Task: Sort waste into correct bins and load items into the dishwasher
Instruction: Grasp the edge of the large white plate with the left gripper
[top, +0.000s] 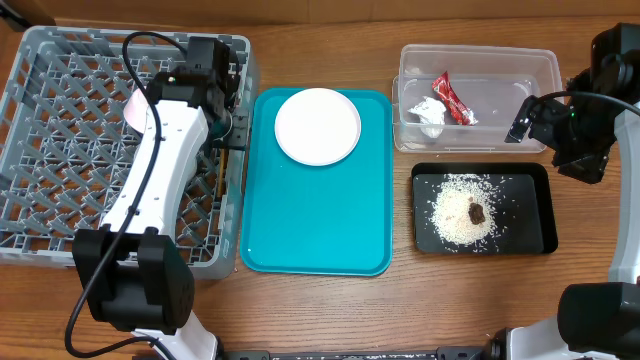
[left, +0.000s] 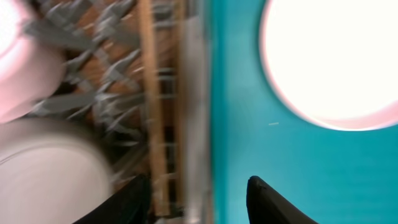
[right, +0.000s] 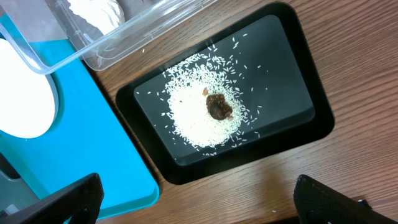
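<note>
Toward the tabletop's (top: 320, 305) left edge, over the dish rack (top: 20, 150), lift the parted, empty left end effector (left: 199, 180) clear of pegs (top: 70, 110) before fetching the small white plate (top: 317, 125).

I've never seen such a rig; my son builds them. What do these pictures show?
Two robot arms at a table, each ending in a two-finger hand. One picture looks down from above; the other two come from wrist cameras. A big grey plastic dish rack stands beside a flat teal tray carrying a round white plate. A clear plastic tub holds a red-and-white snack wrapper and crumpled white tissue; a black rectangular tray holds loose white rice and a small brown lump. The left hand, at the rack's edge, and the right hand are open and empty.
</note>
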